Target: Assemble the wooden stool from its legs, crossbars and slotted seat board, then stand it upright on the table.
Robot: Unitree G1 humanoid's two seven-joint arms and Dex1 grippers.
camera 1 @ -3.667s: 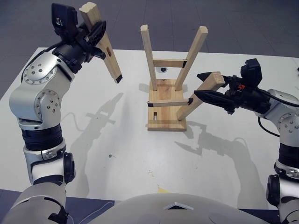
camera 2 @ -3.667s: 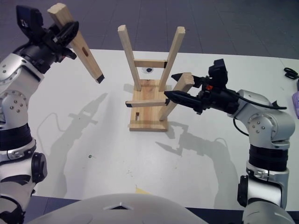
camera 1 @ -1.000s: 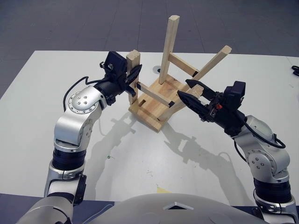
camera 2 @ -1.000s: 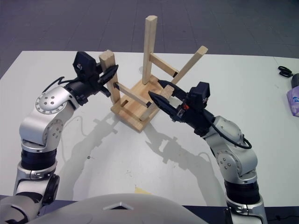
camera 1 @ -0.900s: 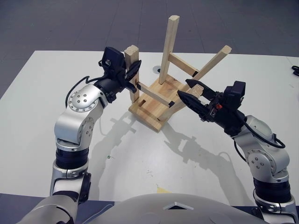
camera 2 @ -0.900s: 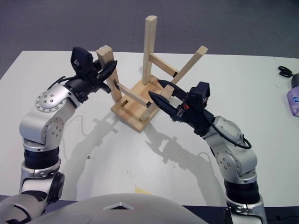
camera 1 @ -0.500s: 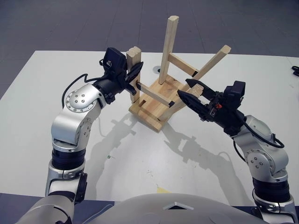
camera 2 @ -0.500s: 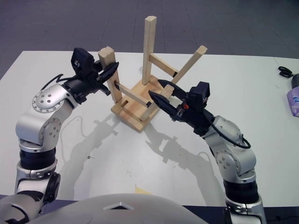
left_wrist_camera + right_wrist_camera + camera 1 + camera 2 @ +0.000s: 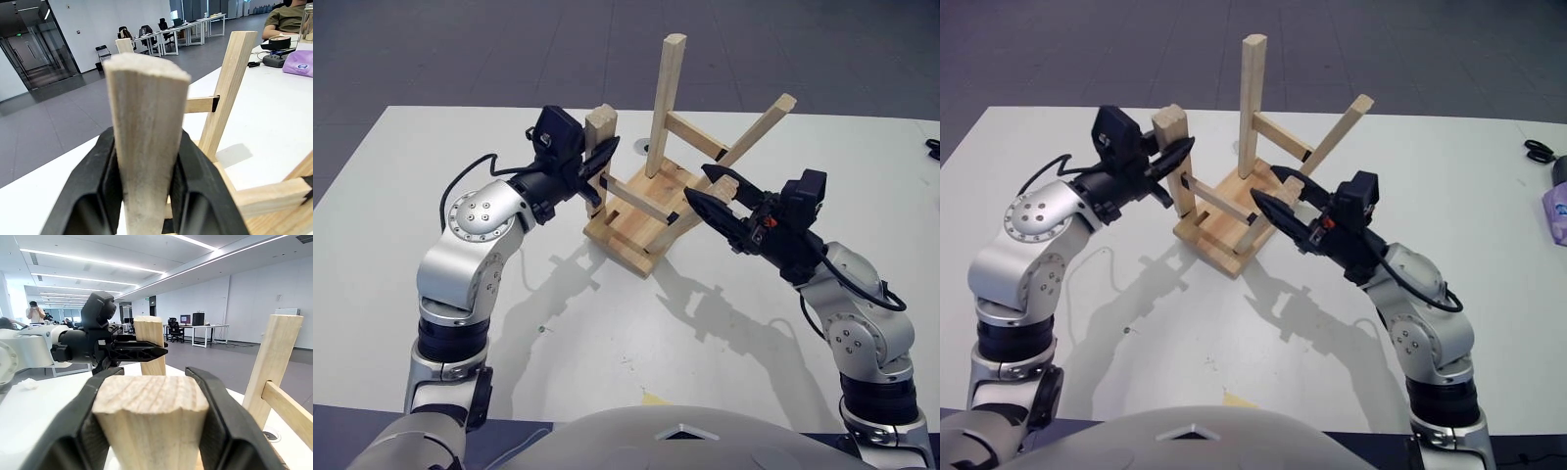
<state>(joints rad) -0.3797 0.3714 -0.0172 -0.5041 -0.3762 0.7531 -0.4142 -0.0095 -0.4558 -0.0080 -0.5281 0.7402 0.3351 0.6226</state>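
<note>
Two grips, both closed on wood. My left gripper (image 9: pixel 605 164) clamps the left-hand leg (image 9: pixel 600 125) a little below its top end, one finger flat on each side, and the left wrist view shows no gap. That leg stands nearly upright at the left corner of the seat board (image 9: pixel 631 245). I cannot tell whether its foot sits in the slot. My right gripper (image 9: pixel 697 182) is closed the same way around the top end of the right-hand leg (image 9: pixel 149 401), with the cut end poking out between the fingers. A near crossbar (image 9: pixel 641 199) runs between the two held legs, its dark tip just beside my left fingers. The stool is upside down on the white table (image 9: pixel 607 333), legs up and the board flat but turned at an angle. Behind my grippers rise the tall leg (image 9: pixel 668 98) and the slanted leg (image 9: pixel 759 122), joined by a far crossbar (image 9: pixel 690 132). Both grippers hang above the board, on either side of it.
</note>
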